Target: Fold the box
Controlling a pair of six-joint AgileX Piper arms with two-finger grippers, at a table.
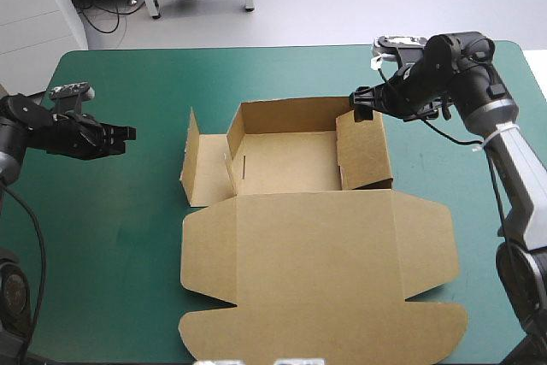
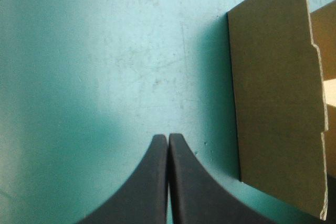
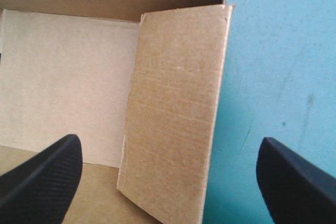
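Note:
The brown box lies mid-table as an open tray with its back wall raised and the wide lid flat toward the near edge. Its left side flap stands up, apart from the tray. The right side flap stands up and leans inward. My right gripper hovers open over the box's far right corner; in the right wrist view the right side flap lies between the spread fingers of the right gripper. My left gripper is shut and empty, left of the box; in the left wrist view the left gripper points at bare table left of the flap.
Teal-green cover stretches bare between the left gripper and the box, and a wider strip runs along the box's right side. The lid's near flaps reach close to the table's front edge.

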